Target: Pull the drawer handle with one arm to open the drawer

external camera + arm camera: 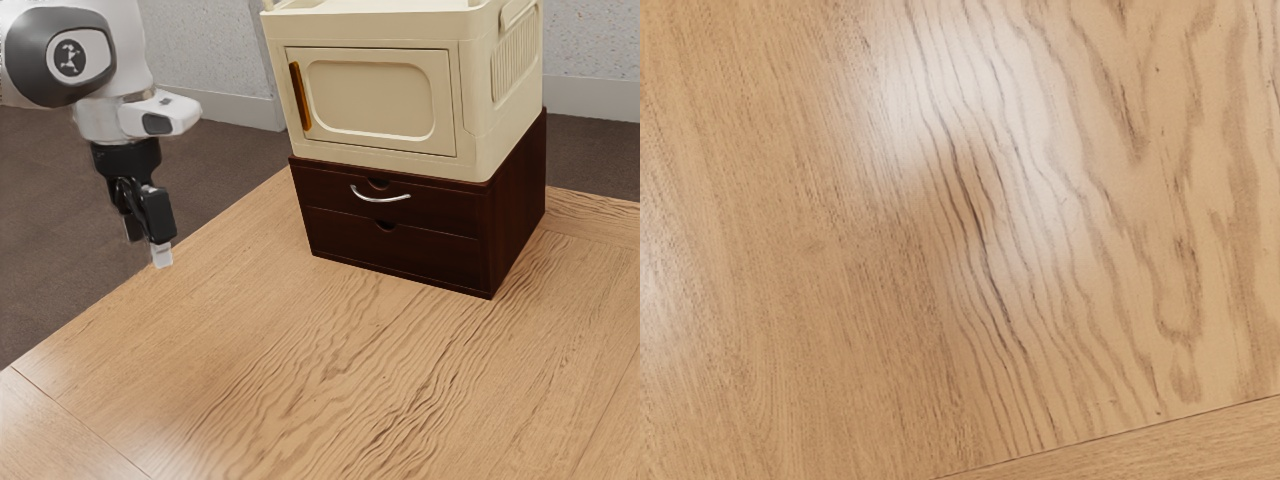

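The handle (392, 200) I'm meant to pull is a thin silver bow, fixed sideways across the front of the upper drawer (330, 192). It bulges out from the dark wood, which I take to be so that something can get behind it. That drawer sits flush in its chest (516, 212), shut, and the lower drawer (350, 236) beneath it is shut too, with a notch at its top edge instead of a bar.

On top of the chest stands a cream cabinet (380, 100); its weight should help keep the chest from sliding when I tug. Its amber grip (300, 97) belongs to another door, so I'd leave it alone. Both drawer fronts face bare counter (250, 350), giving the drawer room to come out.

My claw (148, 246) hangs well apart from the handle, toward the exterior view's left, pointing down at the counter, its fingers spread with nothing between them. That suits the approach, I judge: I'd next travel to the drawer front and tilt level, one finger above the bow and one below. Coming in too low, I'd likely bump wood and miss it.
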Tool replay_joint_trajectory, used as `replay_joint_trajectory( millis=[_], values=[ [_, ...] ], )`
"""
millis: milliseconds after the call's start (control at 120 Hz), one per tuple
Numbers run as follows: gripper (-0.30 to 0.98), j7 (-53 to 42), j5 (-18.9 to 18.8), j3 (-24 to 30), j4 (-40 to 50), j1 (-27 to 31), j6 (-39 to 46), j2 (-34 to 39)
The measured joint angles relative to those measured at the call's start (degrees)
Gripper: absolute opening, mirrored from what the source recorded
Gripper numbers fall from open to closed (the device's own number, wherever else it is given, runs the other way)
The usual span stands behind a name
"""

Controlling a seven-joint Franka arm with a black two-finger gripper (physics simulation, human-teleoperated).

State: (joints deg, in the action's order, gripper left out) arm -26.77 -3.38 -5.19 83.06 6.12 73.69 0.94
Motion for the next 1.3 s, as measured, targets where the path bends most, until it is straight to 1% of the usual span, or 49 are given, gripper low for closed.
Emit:
replay_joint_trajectory(
  millis=[125, 283, 333, 375, 408, 458, 533, 583, 650, 700, 767, 817, 967, 1050, 1192, 1300],
  values=[
    [0.69, -5.3, -0.5, 0.0, -1.4, -0.2, 5.7, -1.5],
    [0.69, -11.0, -0.8, 0.2, -1.9, -0.8, 9.4, -1.3],
    [0.69, -13.7, -0.8, 0.8, -4.1, -0.4, 10.5, -2.5],
    [0.69, -16.3, -0.8, 1.2, -7.7, -0.4, 11.5, -5.1],
    [0.69, -18.6, -0.9, 1.4, -10.6, -1.5, 12.4, -7.6],
    [0.69, -22.0, -0.9, 1.7, -14.5, -4.9, 13.7, -11.0],
    [0.68, -26.6, -0.8, 1.9, -16.3, -7.3, 16.0, -13.3],
    [0.68, -29.4, -0.8, 1.9, -13.6, -7.6, 18.5, -12.9],
    [0.68, -33.0, -1.0, 1.7, -4.1, -7.7, 24.7, -9.1],
    [0.68, -35.5, -1.4, 1.5, 0.7, -7.6, 29.5, -7.1],
    [0.69, -38.5, -3.7, 1.4, 6.0, -7.9, 36.7, -5.2],
    [0.69, -40.5, -5.0, 1.4, 8.3, -8.5, 41.6, -5.0],
    [0.65, -45.6, -6.6, 1.8, 9.1, -10.6, 50.9, -6.9],
    [0.59, -48.0, -4.5, 1.6, 8.7, -10.5, 53.8, -8.5],
    [0.41, -51.3, -1.3, 1.3, 6.5, -9.6, 56.7, -11.5],
    [0.32, -53.4, 0.8, 1.3, 5.0, -9.6, 57.9, -13.6]
  ],
)
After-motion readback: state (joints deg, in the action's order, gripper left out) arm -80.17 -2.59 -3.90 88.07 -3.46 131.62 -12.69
